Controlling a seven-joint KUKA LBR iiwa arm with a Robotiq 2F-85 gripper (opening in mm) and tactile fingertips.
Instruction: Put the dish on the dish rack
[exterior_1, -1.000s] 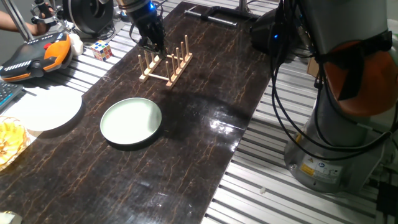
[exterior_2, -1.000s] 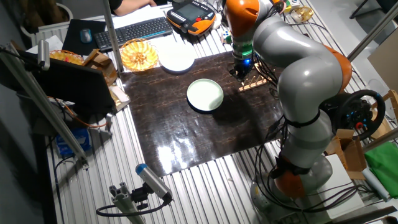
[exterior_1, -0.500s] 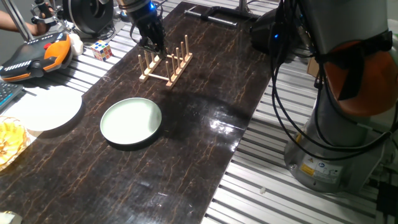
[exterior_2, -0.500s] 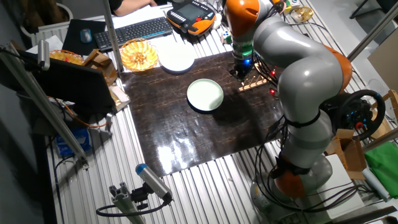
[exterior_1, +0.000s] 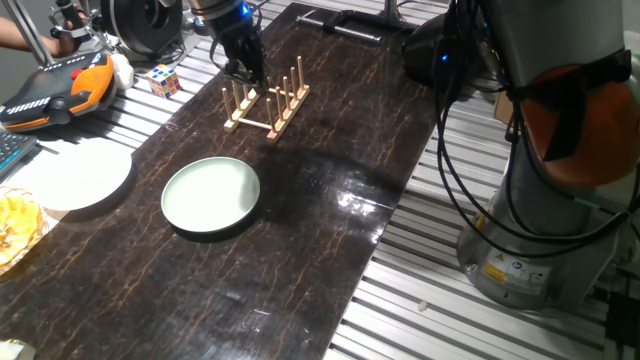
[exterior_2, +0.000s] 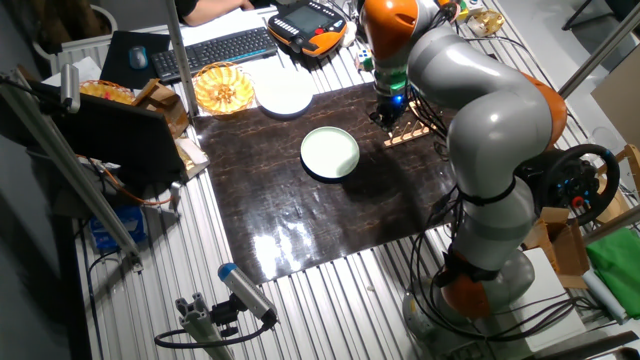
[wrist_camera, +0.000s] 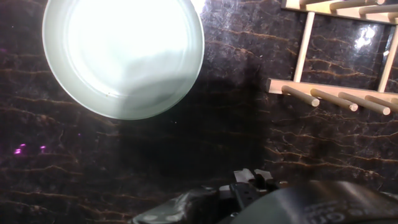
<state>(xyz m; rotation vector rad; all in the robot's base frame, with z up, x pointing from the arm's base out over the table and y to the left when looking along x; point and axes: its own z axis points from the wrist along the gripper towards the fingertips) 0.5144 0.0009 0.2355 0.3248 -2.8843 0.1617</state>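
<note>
The dish (exterior_1: 211, 196) is a pale mint-green round plate with a darker rim, lying flat on the dark marbled table. It also shows in the other fixed view (exterior_2: 330, 153) and fills the upper left of the hand view (wrist_camera: 123, 56). The dish rack (exterior_1: 268, 100) is light wood with upright pegs. It stands empty farther along the table (exterior_2: 412, 128) and sits at the right edge of the hand view (wrist_camera: 329, 93). My gripper (exterior_1: 244, 68) hangs well above the table by the rack's far end, well away from the dish. Its fingers are too dark and small to tell apart.
A flat white plate (exterior_1: 72, 175) lies off the table's left side, with a yellow basket (exterior_2: 224, 88) beside it. A Rubik's cube (exterior_1: 165, 80) and an orange teach pendant (exterior_1: 60, 90) sit near the rack. The robot's base (exterior_1: 545, 230) stands at the right.
</note>
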